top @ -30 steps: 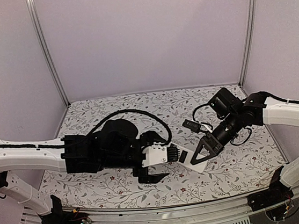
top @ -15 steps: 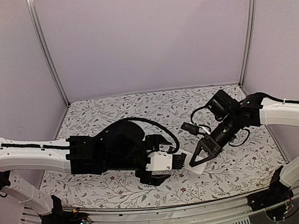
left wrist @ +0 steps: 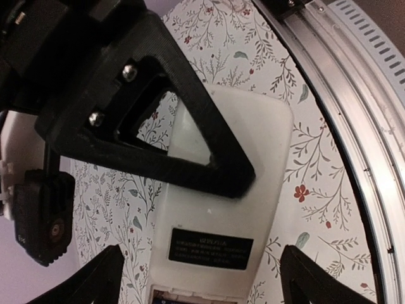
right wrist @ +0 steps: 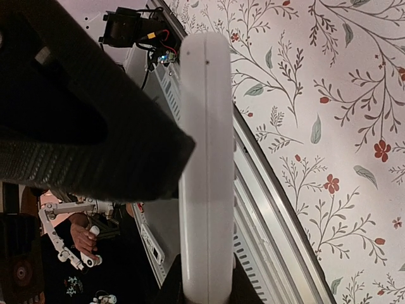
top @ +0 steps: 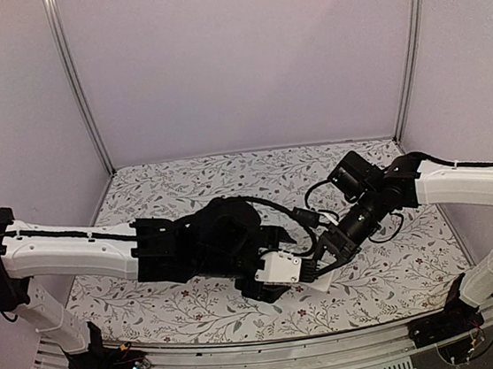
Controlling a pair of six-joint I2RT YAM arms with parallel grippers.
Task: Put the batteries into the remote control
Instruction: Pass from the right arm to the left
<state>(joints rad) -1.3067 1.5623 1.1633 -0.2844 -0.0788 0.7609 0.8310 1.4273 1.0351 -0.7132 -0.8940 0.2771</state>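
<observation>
The remote control (top: pixel 325 276) is a flat white slab held above the table's front part. My right gripper (top: pixel 332 250) is shut on it. In the right wrist view the remote (right wrist: pixel 205 158) stands edge-on between my right gripper's (right wrist: pixel 205 292) jaws. In the left wrist view its plain white back (left wrist: pixel 228 190) faces the camera, with a dark label and an open recess at the bottom edge. My left gripper (left wrist: pixel 202 282) is open, its tips on either side of the remote without touching. The left gripper also shows in the top view (top: pixel 301 270). A dark battery is in view in the recess.
The floral tablecloth (top: pixel 228 182) covers the table. The aluminium front rail (left wrist: pixel 354 126) runs just beyond the remote and also shows in the right wrist view (right wrist: pixel 266 209). Upright frame posts (top: pixel 74 79) stand at the back corners. Black cables (top: pixel 308 217) loop between the arms.
My left arm has reached right and forward, so its open jaws now straddle the remote. My right gripper has shifted left with the remote in it.
</observation>
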